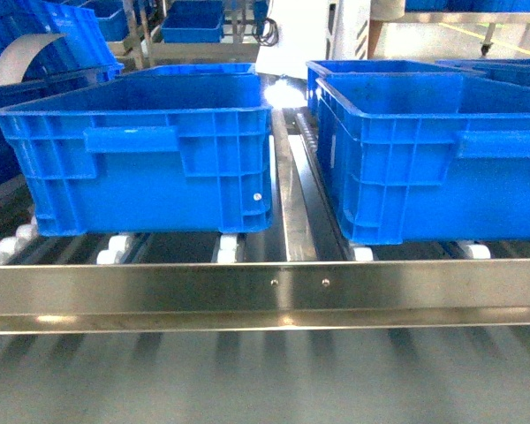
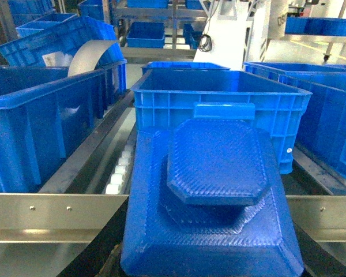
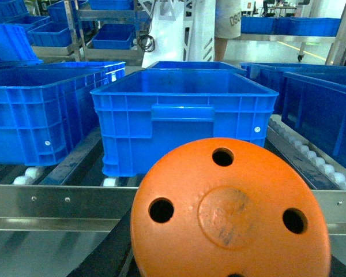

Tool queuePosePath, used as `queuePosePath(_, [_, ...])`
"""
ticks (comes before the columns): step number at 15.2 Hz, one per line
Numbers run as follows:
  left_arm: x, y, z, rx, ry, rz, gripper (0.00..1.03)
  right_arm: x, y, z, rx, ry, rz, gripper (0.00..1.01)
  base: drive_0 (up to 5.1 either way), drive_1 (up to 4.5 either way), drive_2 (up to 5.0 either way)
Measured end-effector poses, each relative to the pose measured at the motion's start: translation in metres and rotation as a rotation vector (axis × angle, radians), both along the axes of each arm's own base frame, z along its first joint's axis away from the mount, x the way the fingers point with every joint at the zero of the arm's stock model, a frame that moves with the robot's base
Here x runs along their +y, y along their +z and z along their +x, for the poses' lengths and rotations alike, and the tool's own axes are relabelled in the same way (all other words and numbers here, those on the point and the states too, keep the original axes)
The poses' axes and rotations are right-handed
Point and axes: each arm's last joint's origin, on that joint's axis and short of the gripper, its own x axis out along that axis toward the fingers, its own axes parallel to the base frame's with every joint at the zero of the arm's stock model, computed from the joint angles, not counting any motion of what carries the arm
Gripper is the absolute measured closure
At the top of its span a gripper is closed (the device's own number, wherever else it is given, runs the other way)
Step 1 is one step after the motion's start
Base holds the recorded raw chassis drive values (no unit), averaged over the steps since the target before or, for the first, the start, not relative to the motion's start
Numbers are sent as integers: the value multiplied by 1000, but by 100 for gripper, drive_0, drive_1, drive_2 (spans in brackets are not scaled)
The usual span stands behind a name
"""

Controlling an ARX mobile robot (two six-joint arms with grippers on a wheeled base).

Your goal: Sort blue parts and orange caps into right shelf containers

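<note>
Steel roller shelving (image 1: pixel 265 291) stretches ahead of us, carrying two blue crates: one on the left (image 1: pixel 141 159), one on the right (image 1: pixel 433 163). Our left wrist view is filled by a blue part (image 2: pixel 213 196), our right wrist view by an orange cap (image 3: pixel 230 210) with round holes. Neither gripper shows, so we cannot tell how the jaws stand
</note>
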Motion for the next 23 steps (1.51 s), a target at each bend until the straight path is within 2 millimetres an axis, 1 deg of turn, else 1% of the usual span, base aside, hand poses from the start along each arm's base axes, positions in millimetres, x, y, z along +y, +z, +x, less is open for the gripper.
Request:
queuePosePath(6, [0,0,0,-2,1,0,60,0,0,0,-3,0,0,56,-1,432,-435])
queuePosePath(7, [0,0,0,0,0,0,60,0,0,0,-2,0,0,56,-7,176,-191])
queuePosePath(23, [0,0,0,0,0,0,60,0,0,0,-2,0,0,56,0,0,0])
